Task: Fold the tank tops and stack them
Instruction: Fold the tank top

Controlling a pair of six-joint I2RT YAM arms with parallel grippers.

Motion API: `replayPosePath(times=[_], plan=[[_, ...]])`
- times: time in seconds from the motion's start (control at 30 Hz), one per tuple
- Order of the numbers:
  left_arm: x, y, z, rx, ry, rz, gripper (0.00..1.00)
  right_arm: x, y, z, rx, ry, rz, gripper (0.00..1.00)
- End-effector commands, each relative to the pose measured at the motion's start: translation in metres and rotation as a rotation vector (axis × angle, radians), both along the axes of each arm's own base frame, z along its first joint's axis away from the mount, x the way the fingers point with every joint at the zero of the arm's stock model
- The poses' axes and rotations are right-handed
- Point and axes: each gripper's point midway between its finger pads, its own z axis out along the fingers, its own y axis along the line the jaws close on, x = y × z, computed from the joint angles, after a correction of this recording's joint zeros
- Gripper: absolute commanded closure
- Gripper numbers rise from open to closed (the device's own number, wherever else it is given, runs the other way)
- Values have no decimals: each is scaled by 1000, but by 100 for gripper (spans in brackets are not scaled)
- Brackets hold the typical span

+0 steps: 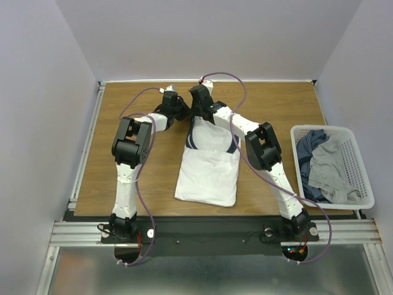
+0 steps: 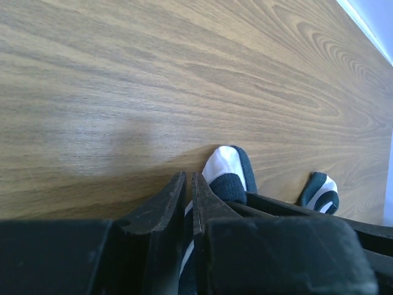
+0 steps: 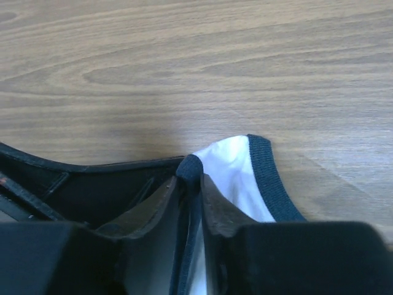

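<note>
Because it is thin, soft cloth, the white tank top (image 1: 207,175) should be light and limp, and I expect it to sag wherever it is not held. Its hem lies nearest, toward 6 o'clock on the wooden table (image 1: 288,104), and the straps point toward 12 o'clock. There the left gripper (image 2: 189,181) and the right gripper (image 3: 190,181) are each almost closed, pinching one navy-edged shoulder strap (image 3: 258,178), which seems a good place to hold. At 3 o'clock the white mesh basket (image 1: 344,206) holds a grey top (image 1: 331,169) and a dark blue top (image 1: 310,141).
</note>
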Motion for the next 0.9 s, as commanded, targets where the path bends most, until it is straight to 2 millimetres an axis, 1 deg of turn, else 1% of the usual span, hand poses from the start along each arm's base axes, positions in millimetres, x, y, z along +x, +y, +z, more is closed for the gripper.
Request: replayPosePath(times=[0.0,0.03,0.07,0.17,0.2,0.27,0.4,0.47,0.57,0.6,0.63,0.7,0.73,0.77,0.8,0.83,0.87], plan=[[-16,-37,40,-76,-73,-122,78,17,-10,-2,62,-26,-63,76],[-15,-37,41,-74,-75,-120,79,16,-11,-4,63,-22,-69,82],[-15,-36,44,-74,-81,-118,78,18,-14,-3,73,-20,-80,85],[-15,-36,49,-74,-91,-120,78,20,-16,-5,98,-9,-87,87],[-15,-35,49,-75,-91,-121,78,23,-19,-4,114,-4,-87,91],[-15,-37,52,-81,-96,-129,77,25,-22,-5,137,7,-97,95],[-16,-38,50,-88,-92,-141,77,24,-27,-9,154,25,-103,100],[-17,-38,52,-90,-98,-141,77,25,-28,-8,167,28,-109,100],[-18,-33,55,-85,-105,-126,77,24,-23,-9,228,36,-78,100],[-18,-31,56,-84,-105,-121,76,25,-17,-5,273,33,-45,100],[-18,-25,59,-81,-109,-104,76,23,-15,-8,291,42,-33,100],[-18,-18,60,-76,-111,-85,76,22,-11,-7,326,41,-11,100],[-21,-12,57,-71,-102,-73,75,21,-8,-3,351,32,9,100],[-19,-6,63,-66,-117,-54,75,22,-1,4,391,8,40,100],[-20,-3,64,-63,-116,-47,74,20,-3,2,392,16,35,100],[-22,0,61,-57,-109,-40,74,22,1,10,420,-7,56,100],[-23,2,62,-55,-110,-36,74,22,2,12,435,-9,62,100]])
